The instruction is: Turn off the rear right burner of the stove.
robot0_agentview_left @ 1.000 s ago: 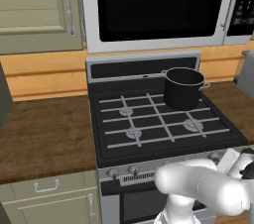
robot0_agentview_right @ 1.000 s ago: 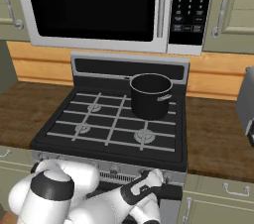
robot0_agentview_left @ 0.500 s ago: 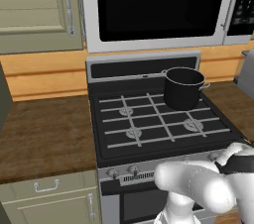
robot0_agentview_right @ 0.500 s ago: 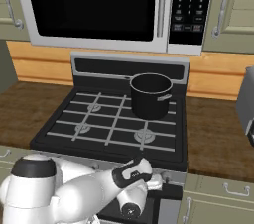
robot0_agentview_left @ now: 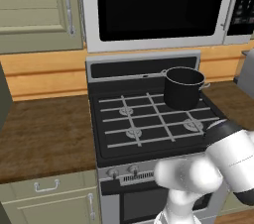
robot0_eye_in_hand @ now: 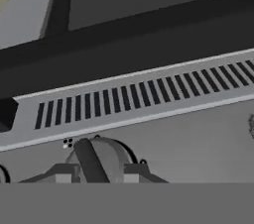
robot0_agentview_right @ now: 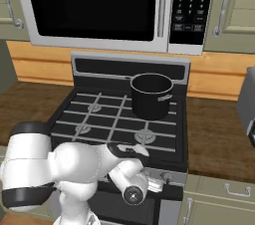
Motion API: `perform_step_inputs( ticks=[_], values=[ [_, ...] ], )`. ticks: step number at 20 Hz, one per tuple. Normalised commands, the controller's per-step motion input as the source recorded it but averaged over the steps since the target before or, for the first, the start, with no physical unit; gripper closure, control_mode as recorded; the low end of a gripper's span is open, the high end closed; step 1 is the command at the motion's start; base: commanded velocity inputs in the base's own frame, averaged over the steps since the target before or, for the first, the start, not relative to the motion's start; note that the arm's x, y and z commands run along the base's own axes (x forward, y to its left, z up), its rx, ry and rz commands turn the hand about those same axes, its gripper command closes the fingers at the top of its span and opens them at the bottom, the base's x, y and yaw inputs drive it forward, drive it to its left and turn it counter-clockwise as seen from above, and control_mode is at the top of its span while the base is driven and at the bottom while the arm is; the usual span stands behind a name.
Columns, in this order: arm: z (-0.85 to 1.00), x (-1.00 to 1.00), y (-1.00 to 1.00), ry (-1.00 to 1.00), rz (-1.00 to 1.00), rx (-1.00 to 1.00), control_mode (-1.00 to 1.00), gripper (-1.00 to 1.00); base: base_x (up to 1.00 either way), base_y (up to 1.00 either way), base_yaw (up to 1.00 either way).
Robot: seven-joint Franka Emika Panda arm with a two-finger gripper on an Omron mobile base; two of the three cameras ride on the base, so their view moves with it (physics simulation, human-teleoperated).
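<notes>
The black stove (robot0_agentview_left: pixel 149 119) (robot0_agentview_right: pixel 114 119) stands under the microwave. A dark pot (robot0_agentview_left: pixel 183 88) (robot0_agentview_right: pixel 151 96) covers its rear right burner, and I see no flame. In the hand view a round grey knob (robot0_eye_in_hand: pixel 96 158) with a dark bar sits on the silver front strip (robot0_eye_in_hand: pixel 149 99), below the vent slots. My gripper (robot0_eye_in_hand: pixel 96 172) has one fingertip (robot0_eye_in_hand: pixel 59 173) on each side of this knob, open around its bar. From the right base view my gripper (robot0_agentview_right: pixel 155 184) is at the right part of the strip, beside another knob (robot0_agentview_right: pixel 167 176).
Two left-hand knobs (robot0_agentview_left: pixel 123 170) show on the strip. Wooden counters (robot0_agentview_left: pixel 44 134) (robot0_agentview_right: pixel 219 129) flank the stove. The microwave (robot0_agentview_left: pixel 158 5) hangs above. My bulky white arm (robot0_agentview_left: pixel 208 173) crowds the stove front. Cabinet doors (robot0_agentview_left: pixel 49 203) lie below.
My arm has swung and rolled in front of the stove, elbow shifting sideways. The hand stays at the right part of the knob strip. The pot has not moved.
</notes>
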Motion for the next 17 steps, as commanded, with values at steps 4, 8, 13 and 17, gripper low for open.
perform_step_inputs(
  ticks=[4, 8, 13, 17],
  values=[
    [0.41, 0.08, -0.12, 0.27, -0.34, 0.89, -1.00, 1.00, 0.00, 0.00, 0.00],
    [0.46, 0.27, -0.10, 0.44, -0.37, 0.62, -1.00, 1.00, 0.00, 0.00, 0.00],
    [0.03, 0.20, -0.20, 0.33, -0.30, 0.13, -1.00, 1.00, 0.00, 0.00, 0.00],
    [0.00, 0.00, 0.00, 0.00, 0.00, 0.00, -1.00, 1.00, 0.00, 0.00, 0.00]
  ],
)
